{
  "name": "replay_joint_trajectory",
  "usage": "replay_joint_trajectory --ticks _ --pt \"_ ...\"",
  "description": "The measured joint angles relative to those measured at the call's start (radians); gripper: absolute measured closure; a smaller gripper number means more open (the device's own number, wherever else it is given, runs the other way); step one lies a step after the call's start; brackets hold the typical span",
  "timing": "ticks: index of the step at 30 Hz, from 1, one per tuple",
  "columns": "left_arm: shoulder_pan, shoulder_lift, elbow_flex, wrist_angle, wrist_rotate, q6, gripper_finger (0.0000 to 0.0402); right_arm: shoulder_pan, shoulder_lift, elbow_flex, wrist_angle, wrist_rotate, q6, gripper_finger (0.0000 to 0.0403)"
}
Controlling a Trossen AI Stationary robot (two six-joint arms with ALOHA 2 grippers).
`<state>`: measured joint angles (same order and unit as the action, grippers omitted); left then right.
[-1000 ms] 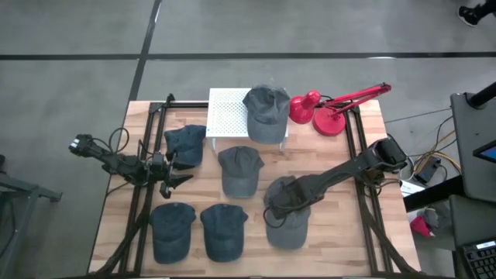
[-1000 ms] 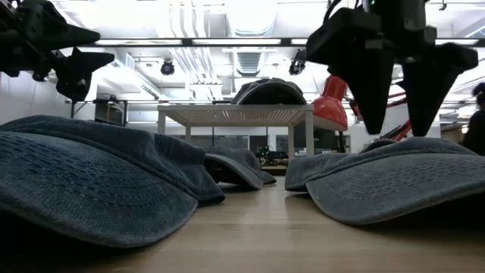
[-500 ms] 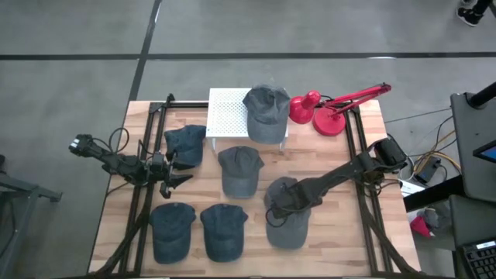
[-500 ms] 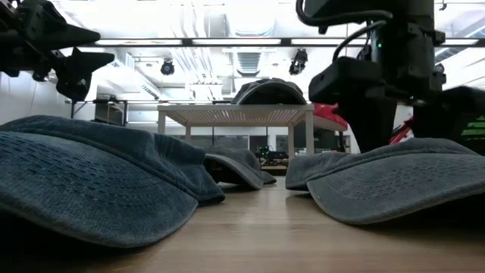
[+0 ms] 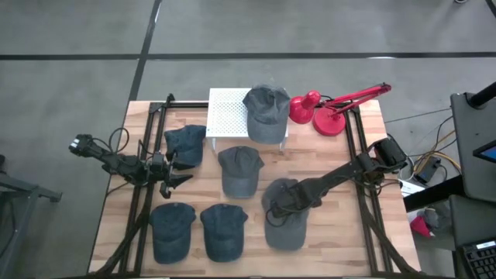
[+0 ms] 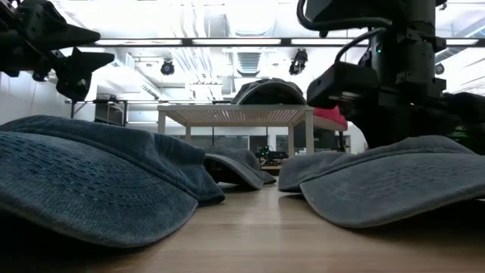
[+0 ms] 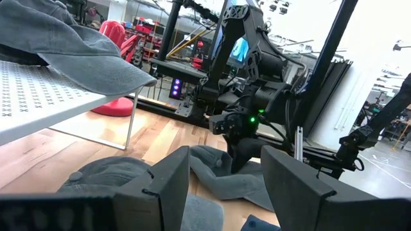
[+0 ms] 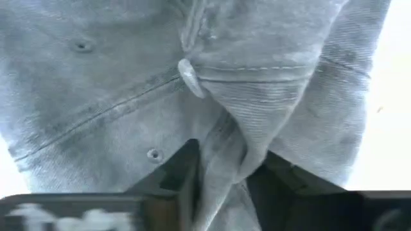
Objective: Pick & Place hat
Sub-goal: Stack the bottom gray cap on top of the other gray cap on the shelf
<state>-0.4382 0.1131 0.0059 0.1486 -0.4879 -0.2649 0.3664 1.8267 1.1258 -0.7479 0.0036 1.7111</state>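
Right gripper point(image 5: 280, 206) is down on the crown of the hat point(image 5: 287, 217) at the near right of the table point(image 5: 364, 248). My wrist view shows the fingers point(image 8: 186, 173) pinching a fold of denim beside the top button, so it's gripping. I'd lift straight up, slowly, and check the fold doesn't slip before heading to the white rack point(image 5: 226, 115). Left gripper point(image 5: 177, 170) hovers over the left side, fingers apart, holding nothing.
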Motion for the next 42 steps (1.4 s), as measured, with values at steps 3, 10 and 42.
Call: replay_joint_trajectory --ticks 3,10,42 --pt "0.000 0.000 0.000 0.000 0.000 0.000 0.0207 0.000 0.000 0.007 -0.003 0.001 -0.029 0.0335" --pt "0.000 0.000 0.000 0.000 0.000 -0.001 0.0207 0.000 -0.014 0.031 -0.007 0.000 -0.093 0.0388" --pt "0.000 0.001 0.000 -0.001 0.000 -0.001 0.0207 0.002 -0.623 0.248 0.042 0.484 -0.442 0.0390"
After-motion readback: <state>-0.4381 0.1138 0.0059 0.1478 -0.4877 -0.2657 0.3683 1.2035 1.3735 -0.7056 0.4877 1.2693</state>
